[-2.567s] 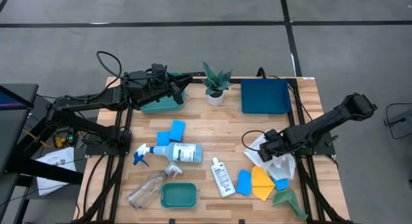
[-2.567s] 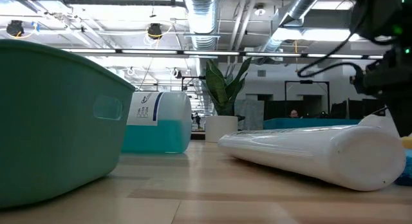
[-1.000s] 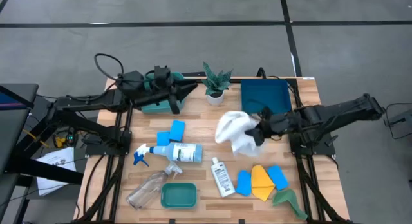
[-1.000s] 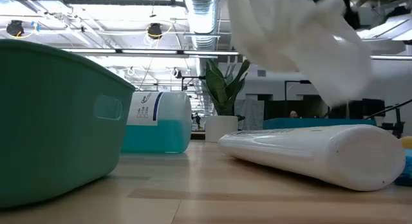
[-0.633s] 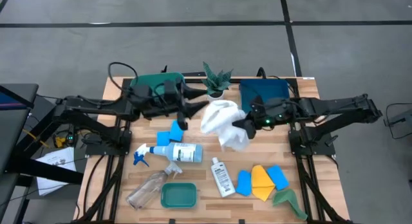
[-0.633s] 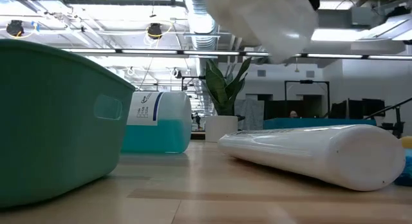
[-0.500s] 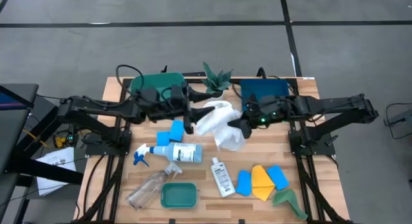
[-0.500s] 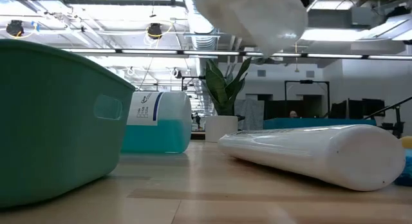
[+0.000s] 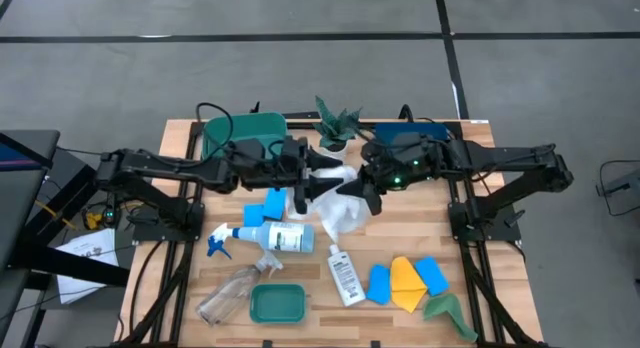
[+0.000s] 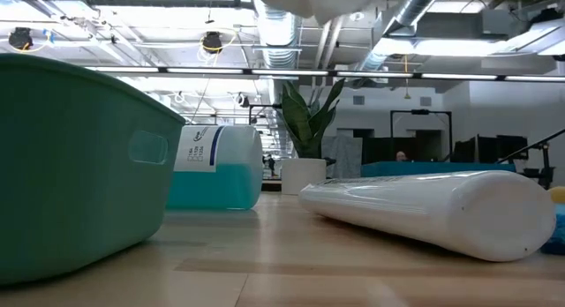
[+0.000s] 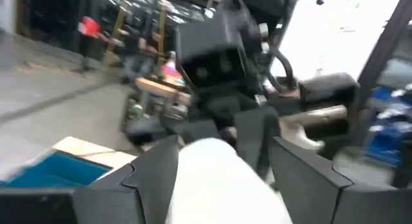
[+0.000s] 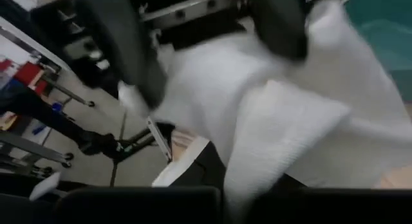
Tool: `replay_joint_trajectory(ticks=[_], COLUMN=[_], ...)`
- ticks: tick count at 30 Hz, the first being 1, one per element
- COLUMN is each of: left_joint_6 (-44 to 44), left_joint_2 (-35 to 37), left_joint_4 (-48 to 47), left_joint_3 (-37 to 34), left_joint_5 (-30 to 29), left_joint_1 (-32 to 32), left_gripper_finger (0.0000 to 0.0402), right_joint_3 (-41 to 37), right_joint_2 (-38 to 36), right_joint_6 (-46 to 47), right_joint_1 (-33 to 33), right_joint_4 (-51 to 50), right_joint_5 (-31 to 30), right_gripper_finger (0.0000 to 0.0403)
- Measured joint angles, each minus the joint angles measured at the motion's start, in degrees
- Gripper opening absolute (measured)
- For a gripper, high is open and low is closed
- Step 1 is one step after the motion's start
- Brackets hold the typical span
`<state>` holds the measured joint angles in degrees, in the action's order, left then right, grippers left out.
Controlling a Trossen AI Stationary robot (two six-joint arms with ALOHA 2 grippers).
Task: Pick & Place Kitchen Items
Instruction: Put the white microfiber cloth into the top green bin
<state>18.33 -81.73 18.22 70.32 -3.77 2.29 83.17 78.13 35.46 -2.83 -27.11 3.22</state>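
A white cloth point(image 9: 335, 206) hangs in the air over the table's middle, between my two grippers. My right gripper point(image 9: 362, 188) comes from the table's right and is shut on it. My left gripper point(image 9: 318, 178) comes from the left and is open. In the left wrist view its two fingers point(image 11: 151, 179) stand on either side of the cloth's top point(image 11: 225, 185). In the low view only the cloth's lower edge point(image 10: 309, 0) shows, high above the tabletop. My right gripper holds a bunched part of the white cloth point(image 12: 254, 166) at its upper right, fingers about level, from the table's right. The cloth hangs slack below and beside them, clear of the table. Whether my left gripper's fingers touch the cloth, I cannot tell.
Below the cloth lie a blue spray bottle point(image 9: 275, 235), blue sponges point(image 9: 266, 205) and a small white bottle point(image 9: 345, 275). A clear spray bottle point(image 9: 232, 293) and a green tub point(image 9: 277, 304) are near left. Another tub point(image 9: 240, 128), a plant point(image 9: 335, 118) and a blue tray point(image 9: 410, 138) stand far.
My right gripper has carried the white cloth toward the table's left and a little toward the far edge. The cloth has risen in the low view and hangs clear. My left gripper has swung from the far green tub toward the right, up to the cloth.
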Motion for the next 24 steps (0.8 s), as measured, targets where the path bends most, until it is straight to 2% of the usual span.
replay_joint_trajectory(ticks=[6,15,24], left_joint_6=[1.5,1.5,0.3], left_joint_2=[-0.1,-0.1,-0.1], left_joint_4=[-2.7,-4.8,-5.8], left_joint_3=[0.0,0.0,0.0], left_joint_5=[0.8,0.8,1.9], left_joint_1=[0.0,0.0,0.2], left_gripper_finger=[0.0258,0.0260,0.0252], right_joint_3=[1.2,3.8,4.4], right_joint_2=[-0.3,-0.2,-0.2], right_joint_6=[-1.0,-1.7,-2.0], right_joint_1=[1.8,2.6,2.6], right_joint_4=[-0.5,0.2,6.4], right_joint_5=[0.0,0.0,0.6], right_gripper_finger=[0.0000,0.0000,0.0000])
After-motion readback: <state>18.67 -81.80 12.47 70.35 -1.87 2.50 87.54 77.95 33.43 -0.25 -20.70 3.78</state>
